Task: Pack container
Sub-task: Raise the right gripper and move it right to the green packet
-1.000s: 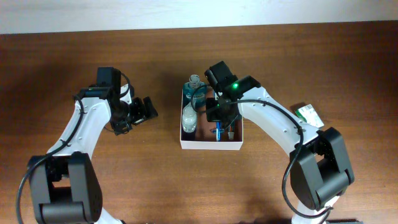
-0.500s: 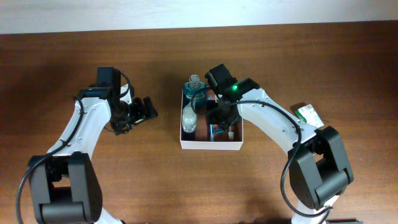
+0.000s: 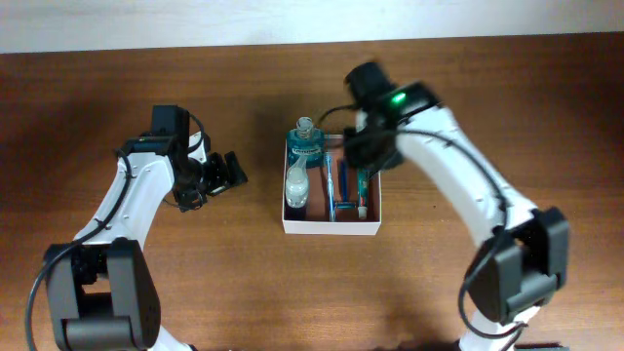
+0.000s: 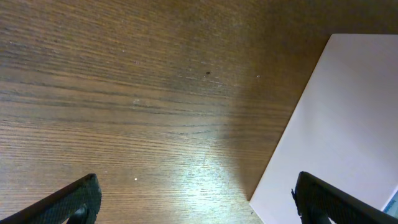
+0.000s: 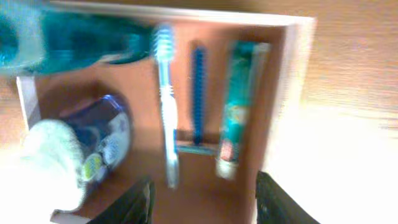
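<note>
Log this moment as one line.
left gripper open, empty | right gripper open, empty, over container | container holds bottles, toothbrush, razor, toothpaste

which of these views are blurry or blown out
Right wrist view: motion-blurred, with white glare right of the box and at lower left. Left wrist view: sharp wood grain, a bright sheen on the table beside the box. Overhead view: sharp, only the right arm looks slightly smeared.

1 container [image 3: 331,229] (2 bottles [image 3: 306,146] [image 3: 296,185], 1 toothbrush [image 5: 166,106], 1 razor [image 5: 198,87], 1 tube [image 5: 237,106]).
</note>
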`<act>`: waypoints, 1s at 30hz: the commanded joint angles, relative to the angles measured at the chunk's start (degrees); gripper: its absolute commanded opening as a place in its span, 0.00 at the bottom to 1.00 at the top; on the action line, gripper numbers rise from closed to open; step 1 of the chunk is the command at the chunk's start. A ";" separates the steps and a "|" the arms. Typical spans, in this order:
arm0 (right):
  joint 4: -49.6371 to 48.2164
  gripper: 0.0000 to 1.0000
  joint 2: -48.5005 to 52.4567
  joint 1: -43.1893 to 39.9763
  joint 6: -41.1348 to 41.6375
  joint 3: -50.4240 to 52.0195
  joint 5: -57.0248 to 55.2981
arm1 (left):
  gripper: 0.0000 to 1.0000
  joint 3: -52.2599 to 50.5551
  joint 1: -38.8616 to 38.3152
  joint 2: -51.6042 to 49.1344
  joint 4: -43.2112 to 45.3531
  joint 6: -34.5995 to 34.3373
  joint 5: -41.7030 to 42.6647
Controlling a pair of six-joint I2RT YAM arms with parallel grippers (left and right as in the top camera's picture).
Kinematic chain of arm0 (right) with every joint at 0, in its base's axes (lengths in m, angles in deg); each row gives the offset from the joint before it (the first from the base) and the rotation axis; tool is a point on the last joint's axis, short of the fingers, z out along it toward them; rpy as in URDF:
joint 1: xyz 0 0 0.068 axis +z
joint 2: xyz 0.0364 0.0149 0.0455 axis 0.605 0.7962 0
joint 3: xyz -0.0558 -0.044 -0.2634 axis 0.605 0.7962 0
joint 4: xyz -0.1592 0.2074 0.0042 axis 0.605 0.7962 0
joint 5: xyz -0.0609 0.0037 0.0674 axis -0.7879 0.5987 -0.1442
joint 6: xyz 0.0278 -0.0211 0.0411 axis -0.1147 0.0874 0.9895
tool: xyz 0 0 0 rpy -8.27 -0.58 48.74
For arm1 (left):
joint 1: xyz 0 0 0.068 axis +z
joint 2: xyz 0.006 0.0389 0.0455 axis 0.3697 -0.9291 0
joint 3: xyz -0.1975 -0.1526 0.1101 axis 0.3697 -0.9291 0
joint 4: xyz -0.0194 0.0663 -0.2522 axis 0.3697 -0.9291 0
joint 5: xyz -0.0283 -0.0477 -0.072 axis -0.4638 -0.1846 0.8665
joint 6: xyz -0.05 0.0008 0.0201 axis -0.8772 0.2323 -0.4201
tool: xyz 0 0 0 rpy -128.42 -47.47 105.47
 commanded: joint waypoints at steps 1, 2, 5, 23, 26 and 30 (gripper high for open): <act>4.04 0.47 -2.78 -6.34 -4.09 -3.08 -1.55 | 0.99 -0.33 0.13 -0.52 -0.02 0.09 0.00; 5.31 0.47 -2.78 -8.09 -4.20 -3.06 -2.38 | 0.99 -0.33 0.13 -0.52 -0.02 0.09 0.00; 8.17 0.47 -2.73 -14.16 -7.21 -1.97 -4.50 | 0.99 -0.33 0.13 -0.52 -0.02 0.09 0.00; 2.71 0.62 -2.69 -36.89 -24.50 10.43 -6.34 | 0.99 -0.33 0.13 -0.52 -0.02 0.07 0.00; -2.32 0.65 -2.69 -37.70 -28.59 16.24 -6.38 | 0.99 -0.33 0.13 -0.52 -0.02 0.07 0.00; -12.09 0.69 -2.69 -38.45 -29.16 24.96 -6.34 | 0.99 -0.33 0.13 -0.52 -0.02 0.09 0.00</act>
